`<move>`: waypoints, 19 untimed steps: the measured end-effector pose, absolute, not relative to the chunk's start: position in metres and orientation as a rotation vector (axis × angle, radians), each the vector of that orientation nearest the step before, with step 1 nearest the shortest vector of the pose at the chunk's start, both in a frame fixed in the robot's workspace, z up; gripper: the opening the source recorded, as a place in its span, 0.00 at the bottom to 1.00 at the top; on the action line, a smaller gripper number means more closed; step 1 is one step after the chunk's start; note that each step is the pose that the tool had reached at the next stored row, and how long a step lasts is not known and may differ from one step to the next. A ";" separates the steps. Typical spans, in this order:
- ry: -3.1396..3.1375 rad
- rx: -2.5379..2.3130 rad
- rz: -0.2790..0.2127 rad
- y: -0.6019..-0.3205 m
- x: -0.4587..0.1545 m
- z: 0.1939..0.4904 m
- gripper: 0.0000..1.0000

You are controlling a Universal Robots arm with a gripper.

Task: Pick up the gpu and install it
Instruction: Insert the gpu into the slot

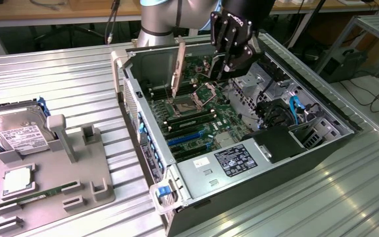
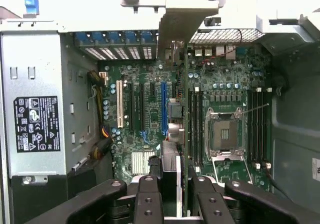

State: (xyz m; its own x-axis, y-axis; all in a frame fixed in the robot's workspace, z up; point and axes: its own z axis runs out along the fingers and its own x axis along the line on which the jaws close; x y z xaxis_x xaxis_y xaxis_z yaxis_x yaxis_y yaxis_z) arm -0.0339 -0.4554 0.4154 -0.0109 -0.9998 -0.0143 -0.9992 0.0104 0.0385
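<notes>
We have the open case below us, motherboard exposed. The gpu hangs on edge above it, gripper narrowly clamped on the card. We judge installation under way: its lower edge needs squaring to the board.
</notes>
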 end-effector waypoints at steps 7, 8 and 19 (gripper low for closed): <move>-2.226 2.204 -0.045 -0.455 -0.034 0.409 0.28; -2.228 2.205 -0.041 -0.455 -0.034 0.408 0.28; -2.237 2.199 -0.037 -0.455 -0.035 0.386 0.28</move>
